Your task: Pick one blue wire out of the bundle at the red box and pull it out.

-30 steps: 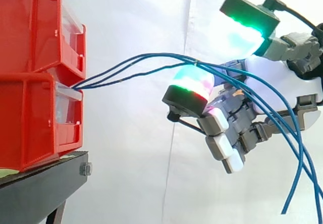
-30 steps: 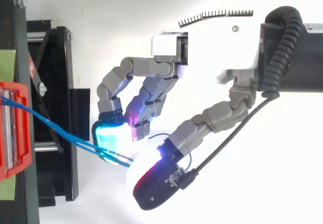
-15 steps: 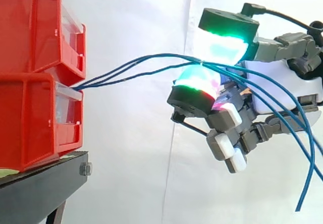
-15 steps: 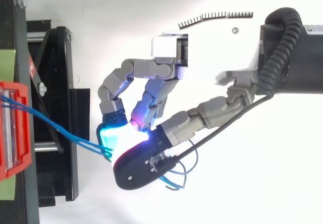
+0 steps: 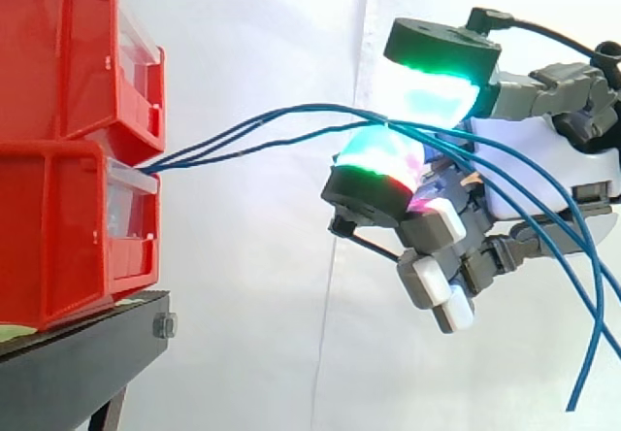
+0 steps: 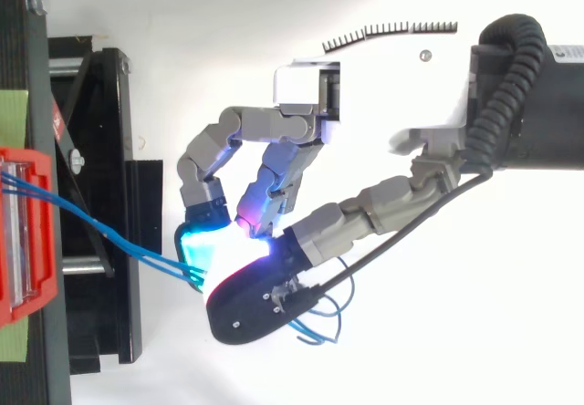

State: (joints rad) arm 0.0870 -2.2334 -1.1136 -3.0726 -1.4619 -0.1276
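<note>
Hand (image 6: 392,95) pinches blue wires (image 5: 165,163), pads hiding how many

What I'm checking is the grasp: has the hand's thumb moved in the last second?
Yes: the thumb swung left toward the red bins, closing onto the wires.

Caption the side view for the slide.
Hand pinches blue wires between two glowing pads, wires arcing back to the stacked red bins.

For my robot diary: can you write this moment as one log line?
hand: shut on blue wires | blue wires: run from red box to hand, not pulled out | free ends: hang below hand
</note>
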